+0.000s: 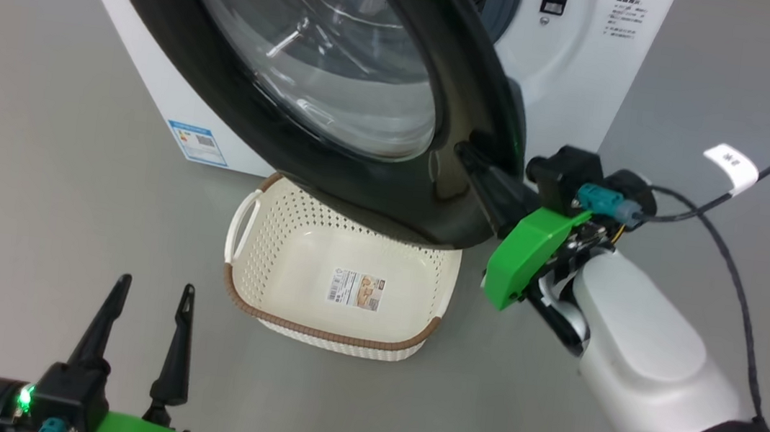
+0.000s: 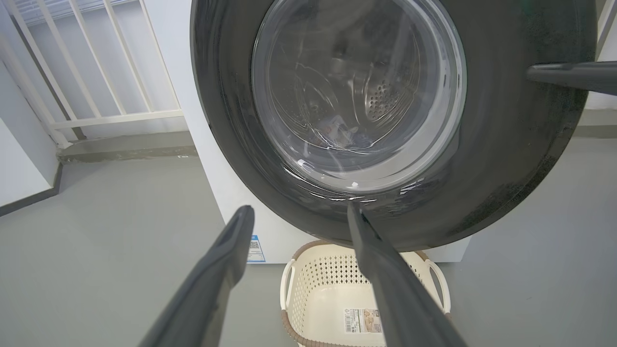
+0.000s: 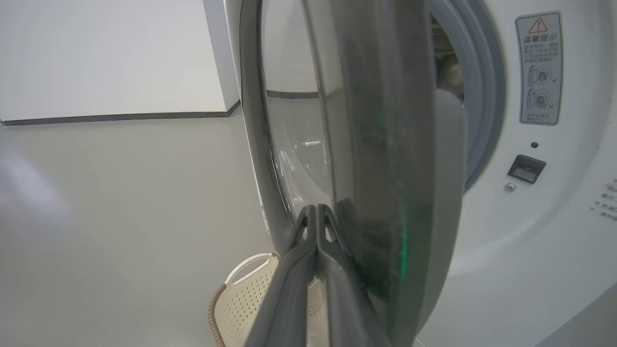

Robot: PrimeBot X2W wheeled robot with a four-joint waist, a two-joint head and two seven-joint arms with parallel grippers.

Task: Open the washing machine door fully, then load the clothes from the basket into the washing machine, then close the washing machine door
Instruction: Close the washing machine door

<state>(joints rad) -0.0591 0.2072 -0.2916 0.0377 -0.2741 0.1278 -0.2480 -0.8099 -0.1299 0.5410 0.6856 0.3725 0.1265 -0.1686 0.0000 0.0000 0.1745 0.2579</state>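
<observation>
The head camera looks steeply down on the washing machine door (image 1: 423, 199), at 12 o'clock, and the basket (image 1: 274, 232) near centre. The left wrist camera sits low, farther back, facing the door's front, basket at 6 o'clock. The right wrist camera is hard against the door's edge, basket at 7 o'clock. All three share door and basket.

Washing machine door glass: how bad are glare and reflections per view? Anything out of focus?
Head view: white streak highlights across the large round glossy black washing machine door. Left wrist view: glass clearer, steel perforated drum legible, wide-angle bulge. Right wrist view: green glint on the door edge, shut right gripper soft close up.
</observation>
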